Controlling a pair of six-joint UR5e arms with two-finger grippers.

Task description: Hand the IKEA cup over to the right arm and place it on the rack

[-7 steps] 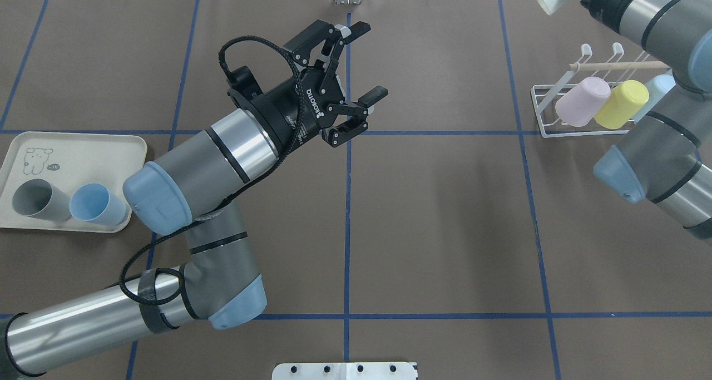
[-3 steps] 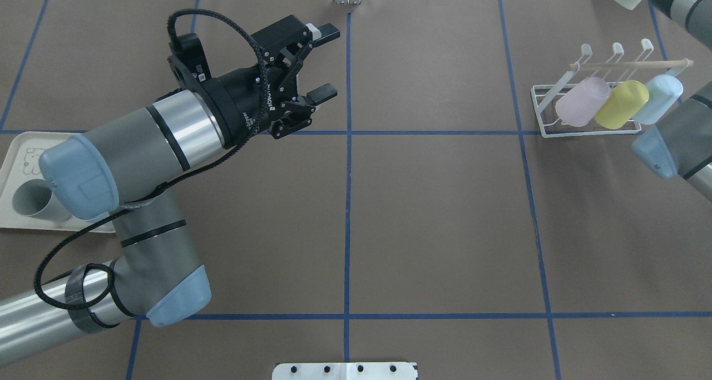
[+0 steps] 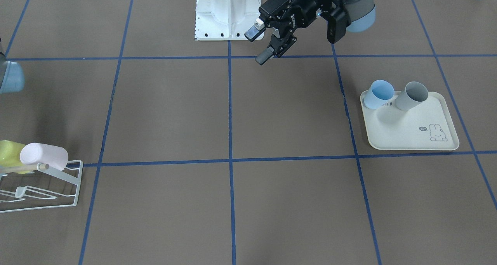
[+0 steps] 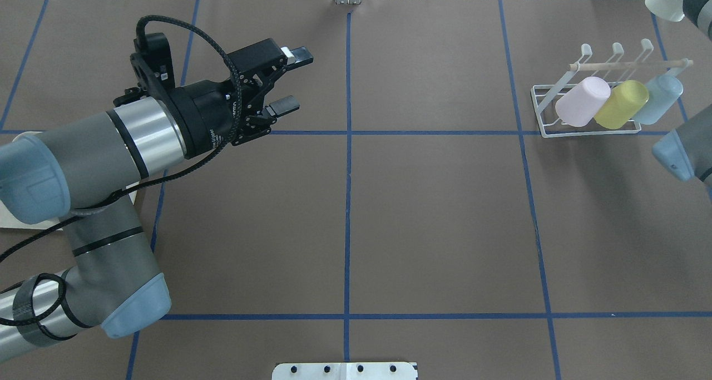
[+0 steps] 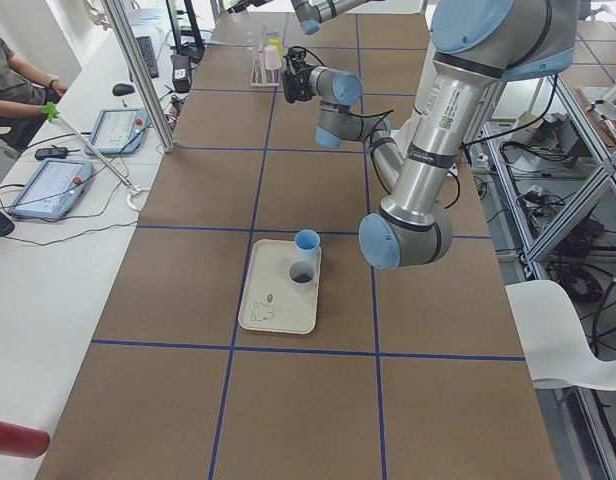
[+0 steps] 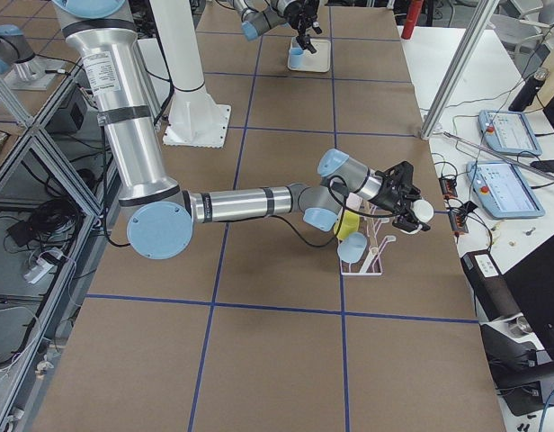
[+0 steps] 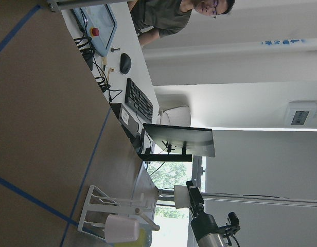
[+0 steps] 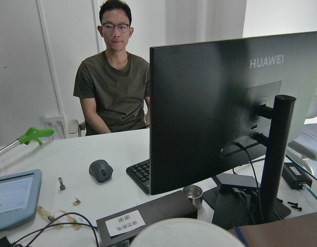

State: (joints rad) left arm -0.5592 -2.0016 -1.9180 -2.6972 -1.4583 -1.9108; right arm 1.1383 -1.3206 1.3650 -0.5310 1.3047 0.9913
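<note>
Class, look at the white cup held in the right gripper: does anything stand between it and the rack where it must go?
Nothing visible stands in the gap between the white cup in the right gripper and the rack. The rack already bears a pink cup, a yellow cup and a light blue cup.

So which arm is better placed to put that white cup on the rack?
The right arm. It already holds the white cup close to the rack. The left arm is far off on the other side, its jaws open and empty.
</note>
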